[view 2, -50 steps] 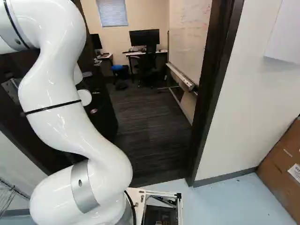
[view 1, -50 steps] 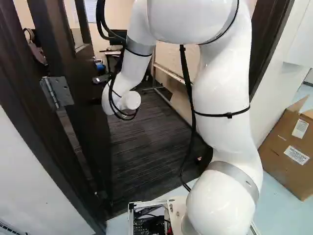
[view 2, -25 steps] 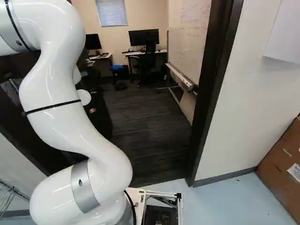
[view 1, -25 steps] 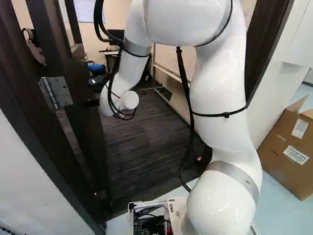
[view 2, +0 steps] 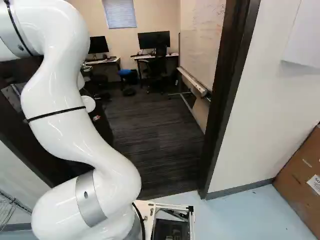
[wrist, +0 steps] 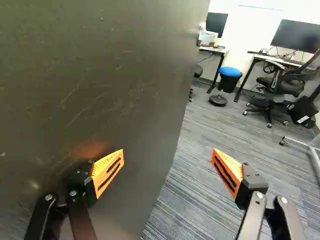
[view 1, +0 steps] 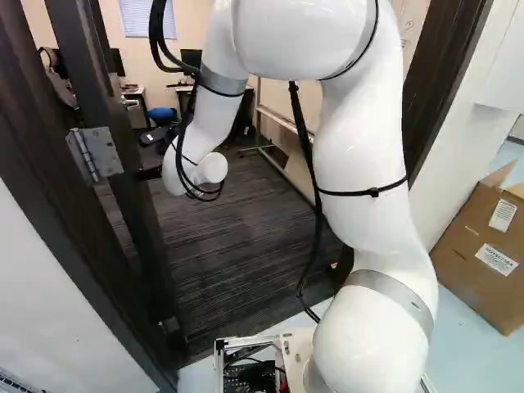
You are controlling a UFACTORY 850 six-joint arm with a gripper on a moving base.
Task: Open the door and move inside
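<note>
The dark door [view 1: 135,221] stands ajar into the room, its metal hinge [view 1: 97,153] at the left of the left base view. In the wrist view its broad face [wrist: 100,70] fills one side, with its free edge running between the fingers. My gripper [wrist: 167,154] is open, nothing held; one orange pad [wrist: 108,170] is close to the door face, touching or not I cannot tell, and the other [wrist: 227,170] is over the carpet beyond the edge. In the base views the arm's wrist [view 1: 196,170] is beside the door, with the fingers hidden.
Dark door frame [view 2: 225,100] bounds the doorway's right side. Inside are carpet [view 2: 155,145], desks with monitors [view 2: 154,40], chairs, a blue-topped stool [wrist: 230,72] and a wheeled whiteboard [view 2: 200,50]. A cardboard box [view 1: 483,254] stands outside, at the right.
The door has swung farther into the room, uncovering more carpet and a desk. My arm's wrist has moved slightly left in the left base view. The base has not moved.
</note>
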